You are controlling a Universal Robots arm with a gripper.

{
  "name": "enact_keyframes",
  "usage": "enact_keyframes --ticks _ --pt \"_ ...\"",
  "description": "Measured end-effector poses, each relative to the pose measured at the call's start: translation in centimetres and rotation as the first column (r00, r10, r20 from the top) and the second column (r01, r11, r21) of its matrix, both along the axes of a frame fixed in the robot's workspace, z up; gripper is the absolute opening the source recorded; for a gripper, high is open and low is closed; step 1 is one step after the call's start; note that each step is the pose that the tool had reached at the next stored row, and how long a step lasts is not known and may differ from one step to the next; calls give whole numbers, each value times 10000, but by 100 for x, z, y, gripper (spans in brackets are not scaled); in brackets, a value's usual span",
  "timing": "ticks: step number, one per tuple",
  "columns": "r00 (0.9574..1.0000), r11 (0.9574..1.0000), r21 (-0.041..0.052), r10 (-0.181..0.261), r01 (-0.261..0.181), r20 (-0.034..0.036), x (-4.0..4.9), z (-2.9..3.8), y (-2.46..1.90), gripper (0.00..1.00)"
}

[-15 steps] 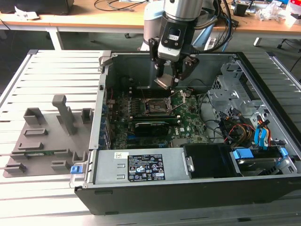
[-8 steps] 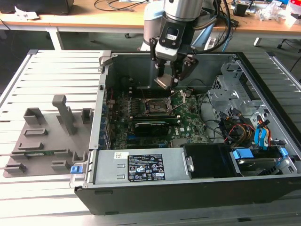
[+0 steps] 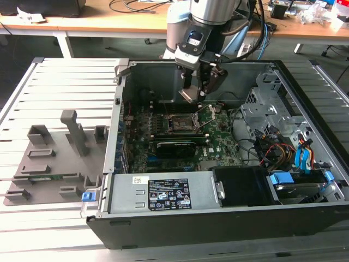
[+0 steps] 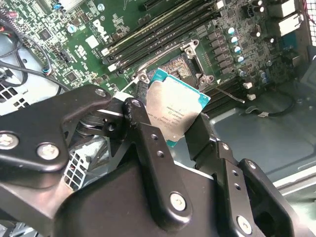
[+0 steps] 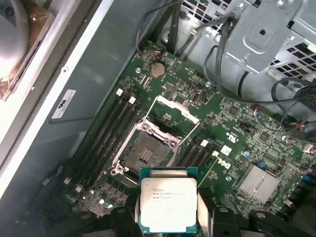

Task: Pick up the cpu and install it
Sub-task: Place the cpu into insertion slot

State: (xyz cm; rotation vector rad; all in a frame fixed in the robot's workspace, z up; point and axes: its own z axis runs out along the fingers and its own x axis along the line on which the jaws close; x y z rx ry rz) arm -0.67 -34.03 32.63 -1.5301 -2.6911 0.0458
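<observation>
The cpu [image 4: 177, 107], a flat square chip with a silvery top plate and a teal rim, hangs in the air with my gripper [image 4: 168, 122] shut on two of its opposite edges. In the first wrist view the cpu [image 5: 169, 200] sits between the black fingers [image 5: 123, 217], just short of the open socket [image 5: 148, 150] on the green motherboard [image 5: 217, 123]. The exterior view puts my gripper [image 3: 197, 90] inside the open computer case [image 3: 305, 103], pointing almost straight down, with the cpu [image 3: 188, 94] a little above the socket [image 3: 180, 123]. The socket's metal latch frame [image 3: 210, 112] stands raised.
Memory slots [image 5: 111, 128] run beside the socket, and a finned heatsink [image 5: 256, 182] sits further along the board. A power supply [image 3: 163, 194], a metal drive cage [image 3: 262, 109] and loose cables [image 3: 278, 147] crowd the case. A grey plastic fixture [image 3: 54, 158] lies outside it on the exterior view's left.
</observation>
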Motion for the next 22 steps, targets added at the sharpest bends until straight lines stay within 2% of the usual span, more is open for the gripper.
enact_keyframes --ticks 4,12,20,22 --pt "9993 9993 -10 -376 376 0 0 -1 0 55" --pt "9945 9945 -24 -1046 1046 2 0 -3 0 55" --pt "9854 9854 -37 -1703 1703 3 0 -6 0 55" --pt "9814 9814 -41 -1917 1917 4 0 -7 0 55"
